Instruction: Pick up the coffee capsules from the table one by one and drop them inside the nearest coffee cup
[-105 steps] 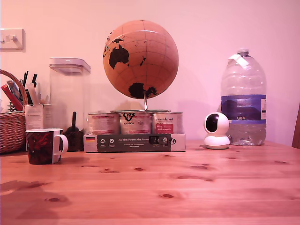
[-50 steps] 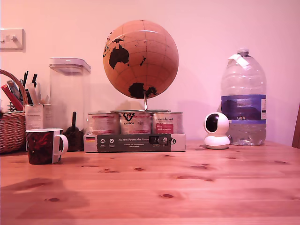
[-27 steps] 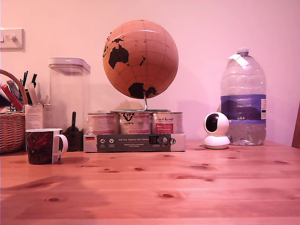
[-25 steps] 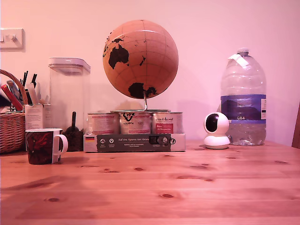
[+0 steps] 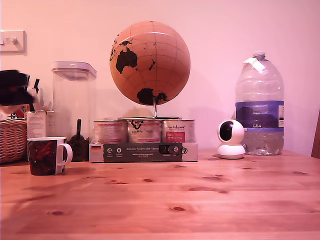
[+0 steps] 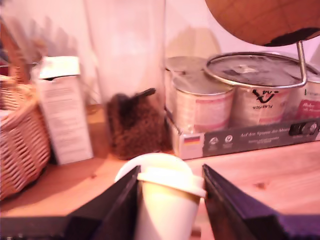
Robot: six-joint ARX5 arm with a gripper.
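Claw (image 6: 170, 200) is pinching a pale coffee capsule (image 6: 167, 200) short of the coffee cup (image 5: 47, 155) at the worktop's (image 5: 200, 200) left. Still carrying it towards the cup; no other capsules visible.

Home: globe (image 5: 150, 62), wicker basket (image 5: 12, 140)

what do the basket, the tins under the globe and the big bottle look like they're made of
The basket looks like woven wicker, judging by its ribbed tan weave. The tins appear to be metal: shiny silver lids and rims with paper-like printed labels. The big bottle seems to be clear plastic, see-through with ridged walls, a blue label and a white cap.
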